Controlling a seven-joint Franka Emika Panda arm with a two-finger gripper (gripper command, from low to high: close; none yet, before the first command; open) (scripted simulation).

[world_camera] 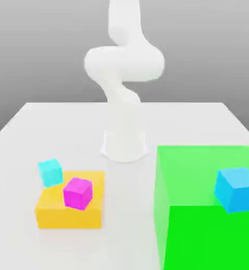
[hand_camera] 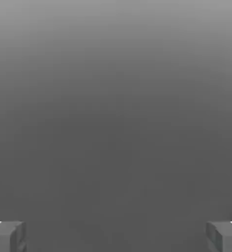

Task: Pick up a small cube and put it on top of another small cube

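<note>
Two fingertips (hand_camera: 10, 236) of gripper (hand_camera: 116, 236) spread wide, nothing between. Sky-blue cube (world_camera: 237, 189) rests atop green block (world_camera: 200, 174), exterior view's right. Yellow cube not located; find it first, approach vertically, centre jaws before closing.

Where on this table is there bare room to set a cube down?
Bare table lies behind the orange block, and between it and the green box. The orange block is crowded: magenta cube on it, pale cyan cube at its corner.
</note>
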